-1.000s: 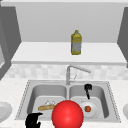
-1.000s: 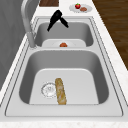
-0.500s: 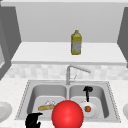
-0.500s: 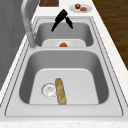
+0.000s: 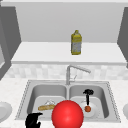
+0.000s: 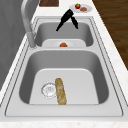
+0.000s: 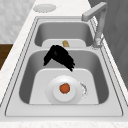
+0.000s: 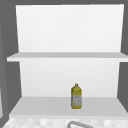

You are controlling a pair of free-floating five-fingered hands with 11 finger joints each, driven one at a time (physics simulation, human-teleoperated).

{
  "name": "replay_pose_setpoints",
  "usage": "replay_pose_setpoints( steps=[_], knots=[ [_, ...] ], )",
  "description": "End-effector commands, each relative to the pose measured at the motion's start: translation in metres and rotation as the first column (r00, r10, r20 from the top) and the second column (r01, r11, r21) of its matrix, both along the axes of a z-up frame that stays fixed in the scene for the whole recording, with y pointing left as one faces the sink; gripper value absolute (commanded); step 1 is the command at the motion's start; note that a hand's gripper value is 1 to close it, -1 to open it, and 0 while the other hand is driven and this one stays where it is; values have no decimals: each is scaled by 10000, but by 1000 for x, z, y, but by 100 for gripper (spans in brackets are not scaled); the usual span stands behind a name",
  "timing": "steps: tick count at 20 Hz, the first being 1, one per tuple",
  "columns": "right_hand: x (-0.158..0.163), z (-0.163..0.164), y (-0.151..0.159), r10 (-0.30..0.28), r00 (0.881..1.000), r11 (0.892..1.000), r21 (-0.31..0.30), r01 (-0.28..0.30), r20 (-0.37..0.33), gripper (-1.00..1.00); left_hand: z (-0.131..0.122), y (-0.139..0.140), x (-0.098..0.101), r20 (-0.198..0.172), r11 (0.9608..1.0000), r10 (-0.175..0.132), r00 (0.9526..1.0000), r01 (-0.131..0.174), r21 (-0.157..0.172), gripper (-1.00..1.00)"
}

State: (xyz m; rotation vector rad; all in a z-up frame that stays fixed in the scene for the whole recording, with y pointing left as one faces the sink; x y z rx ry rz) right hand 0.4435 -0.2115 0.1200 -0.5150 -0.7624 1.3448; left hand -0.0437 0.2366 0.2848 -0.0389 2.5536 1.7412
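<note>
My right hand (image 5: 87,93) hangs over the right basin, open, with straight fingers pointing down at a small orange fruit (image 5: 87,108) on a white plate (image 5: 94,113). From the right side the hand (image 7: 60,58) is above and behind the plate (image 7: 51,93), apart from the fruit (image 7: 65,88). In the left side view the same hand (image 6: 67,18) floats above the far basin. My left hand (image 5: 32,120) stays at the sink's front left corner, fingers relaxed, holding nothing. A big red ball (image 5: 67,114) shows at the front edge.
A baguette (image 6: 60,90) lies beside the drain (image 6: 49,89) in the left basin. The faucet (image 5: 73,71) rises behind the divider. A yellow bottle (image 5: 76,43) stands on the shelf. A plate (image 6: 81,8) with a strawberry sits on the right counter, another plate (image 7: 44,7) on the left.
The right hand has drifted a little toward the sink's front over the right basin. Nothing else has moved.
</note>
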Motion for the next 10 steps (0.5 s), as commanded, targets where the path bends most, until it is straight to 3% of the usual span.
replay_pose_setpoints(
  steps=[1, 8, 10],
  knots=[
    [-15, 0, -4, -367, 9982, 9989, 294, 353, 479, -100, 0, 0, 0, 0, 10000, 0, 10000, 0, 0, 0],
    [-48, 0, -8, -538, 9935, 9984, 250, 515, 1002, -100, 0, 0, 0, 0, 10000, 0, 10000, 0, 0, 0],
    [-39, 0, -6, -169, 9968, 9998, 92, 163, 780, -100, 0, 0, 0, 0, 10000, 0, 10000, 0, 0, 0]
  ],
)
